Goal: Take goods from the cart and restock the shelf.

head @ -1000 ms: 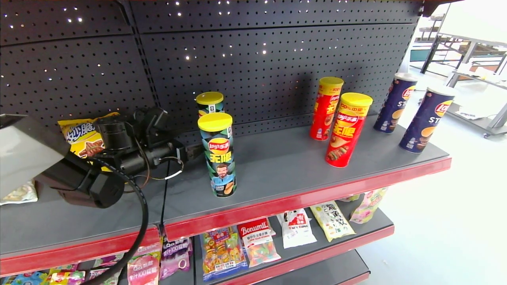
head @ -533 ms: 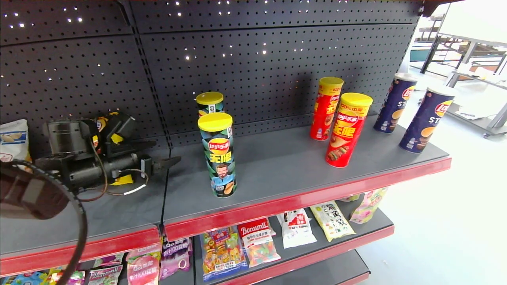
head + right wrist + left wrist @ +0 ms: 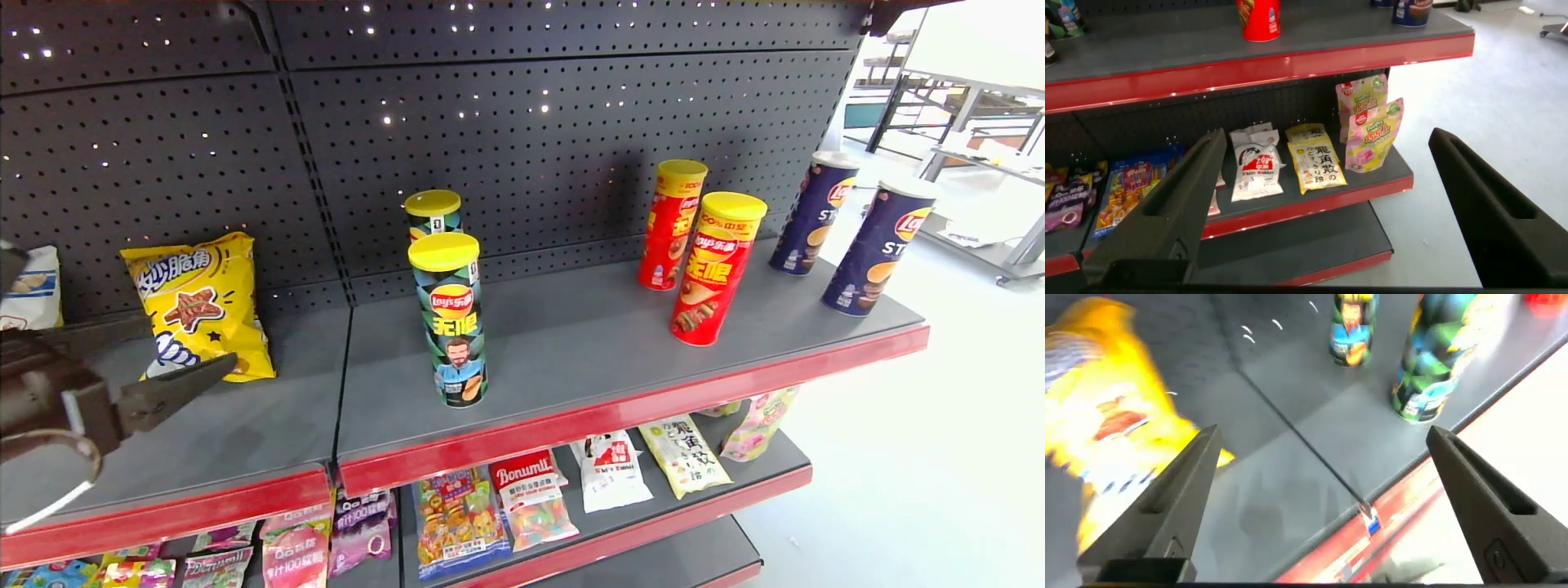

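Note:
A yellow chip bag (image 3: 200, 306) leans upright against the pegboard at the left of the top shelf (image 3: 571, 343); it also shows in the left wrist view (image 3: 1110, 433). My left gripper (image 3: 192, 340) is open and empty, low at the left, in front of the bag and apart from it. From its wrist, the left gripper (image 3: 1323, 498) spans the shelf's red front edge (image 3: 1404, 490). My right gripper (image 3: 1323, 204) is open and empty, hanging before the lower shelves of snack bags (image 3: 1315, 167).
Two green cans (image 3: 453, 327) stand mid-shelf, two red cans (image 3: 714, 269) further right, and two dark blue cans (image 3: 878, 249) at the right end. A white bag (image 3: 28, 286) sits at the far left. Bare shelf lies between the yellow bag and the green cans.
My left arm has pulled back to the left and toward the shelf's front, uncovering the yellow bag, which stays against the pegboard. The cans have not moved.

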Robot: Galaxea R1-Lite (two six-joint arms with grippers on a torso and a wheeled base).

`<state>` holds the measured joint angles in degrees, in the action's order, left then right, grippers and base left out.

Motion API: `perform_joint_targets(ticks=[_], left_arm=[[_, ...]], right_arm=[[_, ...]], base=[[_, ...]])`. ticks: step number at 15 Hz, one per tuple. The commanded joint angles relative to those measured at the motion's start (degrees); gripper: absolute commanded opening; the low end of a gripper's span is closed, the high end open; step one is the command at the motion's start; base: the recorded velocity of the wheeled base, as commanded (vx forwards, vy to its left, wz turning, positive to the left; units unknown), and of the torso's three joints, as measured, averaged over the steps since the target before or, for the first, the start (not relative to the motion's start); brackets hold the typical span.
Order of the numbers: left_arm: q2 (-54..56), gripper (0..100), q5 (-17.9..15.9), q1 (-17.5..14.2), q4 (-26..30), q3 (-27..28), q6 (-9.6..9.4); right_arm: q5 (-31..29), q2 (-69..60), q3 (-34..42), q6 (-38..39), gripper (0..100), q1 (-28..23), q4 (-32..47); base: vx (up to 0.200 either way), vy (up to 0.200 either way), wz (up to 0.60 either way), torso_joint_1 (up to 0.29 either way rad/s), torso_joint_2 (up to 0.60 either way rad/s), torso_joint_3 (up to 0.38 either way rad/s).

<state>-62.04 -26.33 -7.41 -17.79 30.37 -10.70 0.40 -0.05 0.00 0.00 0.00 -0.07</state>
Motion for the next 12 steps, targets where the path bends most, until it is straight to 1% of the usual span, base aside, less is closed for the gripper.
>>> perform_joint_targets(ticks=[1, 2, 3, 4, 5, 7, 9, 12], left_arm=[[25.6, 100, 4.0, -5.0, 5.0, -8.0, 4.99], [27.8, 100, 5.2, -5.0, 6.4, -7.8, 4.9], [30.6, 100, 8.0, -5.0, 8.7, -7.3, 4.55], [31.5, 100, 9.2, -5.0, 9.5, -7.3, 4.29], [32.8, 100, 11.3, -5.0, 10.1, -7.3, 4.11], [32.8, 100, 11.8, -5.0, 10.1, -7.1, 4.2], [32.9, 100, 14.6, -5.0, 10.1, -7.3, 4.2], [32.9, 100, 16.0, -5.0, 10.1, -7.3, 4.02]], right_arm=[[0.0, 0.0, 0.0, 0.0, 100, 0.0, 0.0], [0.0, 0.0, 0.0, 0.0, 100, 0.0, 0.0], [0.0, 0.0, 0.0, 0.0, 100, 0.0, 0.0], [0.0, 0.0, 0.0, 0.0, 100, 0.0, 0.0], [0.0, 0.0, 0.0, 0.0, 100, 0.0, 0.0], [0.0, 0.0, 0.0, -0.1, 100, 0.0, 0.0], [0.0, 0.0, 0.0, 0.0, 100, 0.0, 0.0], [0.0, 0.0, 0.0, 0.0, 100, 0.0, 0.0]], base=[[0.0, 0.0, 0.0, 0.0, 0.0, 0.0], [0.0, 0.0, 0.0, 0.0, 0.0, 0.0], [0.0, 0.0, 0.0, 0.0, 0.0, 0.0], [0.0, 0.0, 0.0, 0.0, 0.0, 0.0], [0.0, 0.0, 0.0, 0.0, 0.0, 0.0], [0.0, 0.0, 0.0, 0.0, 0.0, 0.0], [0.0, 0.0, 0.0, 0.0, 0.0, 0.0], [0.0, 0.0, 0.0, 0.0, 0.0, 0.0]])
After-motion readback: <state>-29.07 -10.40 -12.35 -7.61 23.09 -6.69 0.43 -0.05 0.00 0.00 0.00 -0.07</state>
